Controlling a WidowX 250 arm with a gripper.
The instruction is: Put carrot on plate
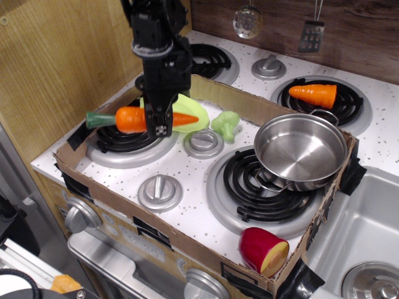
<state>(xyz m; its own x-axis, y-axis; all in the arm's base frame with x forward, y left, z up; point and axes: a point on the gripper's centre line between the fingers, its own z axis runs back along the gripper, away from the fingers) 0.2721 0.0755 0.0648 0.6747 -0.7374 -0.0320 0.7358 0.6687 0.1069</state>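
My gripper (pixel 160 128) is shut on the long orange carrot (pixel 129 118), which has a dark green stem end pointing left. The carrot is held level in the air above the left front burner (pixel 128 142). The light lime-green plate (pixel 192 112) lies just behind and to the right of the gripper, partly hidden by the arm. The carrot's pointed tip overlaps the plate's near edge in this view.
A steel pot (pixel 301 149) sits on the right front burner. A green broccoli toy (pixel 225 124) lies beside the plate. A short orange carrot piece (pixel 314 94) lies on the back right burner. A red cut vegetable toy sits at the front corner. Cardboard walls (pixel 243 103) ring the stove.
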